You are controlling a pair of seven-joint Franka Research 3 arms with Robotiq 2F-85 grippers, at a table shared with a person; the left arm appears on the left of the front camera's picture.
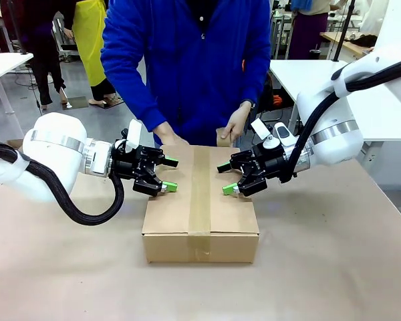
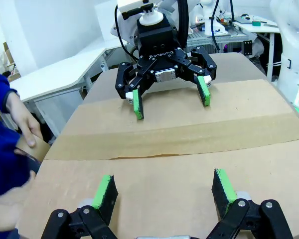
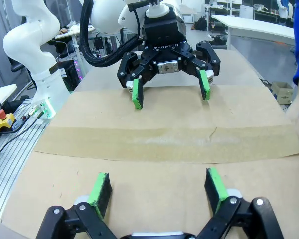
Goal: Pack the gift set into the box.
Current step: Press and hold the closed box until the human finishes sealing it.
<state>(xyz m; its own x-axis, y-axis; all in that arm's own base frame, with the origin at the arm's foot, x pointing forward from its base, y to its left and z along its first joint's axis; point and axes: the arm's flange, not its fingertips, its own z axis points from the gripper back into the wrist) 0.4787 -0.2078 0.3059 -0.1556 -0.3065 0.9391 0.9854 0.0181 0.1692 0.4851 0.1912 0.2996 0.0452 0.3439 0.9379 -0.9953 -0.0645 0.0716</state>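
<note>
Hovering open-jawed over the taped box (image 1: 200,200), the left gripper (image 1: 169,174) faces the right gripper (image 1: 225,179), also open; the person's hands (image 1: 235,124) touch its far edge.

Plain brown box (image 1: 187,204), blue sleeve (image 1: 130,83)

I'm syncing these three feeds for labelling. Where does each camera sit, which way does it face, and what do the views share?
Front view: between the arms, facing the person; left gripper and right gripper flank the taped brown cardboard box, person's hand at its far edge.
Left wrist view: own open green-padded fingers, facing the right gripper across the box top.
Right wrist view: own fingers, facing the left gripper.
Shared: box, tape seam, opposite gripper.
</note>
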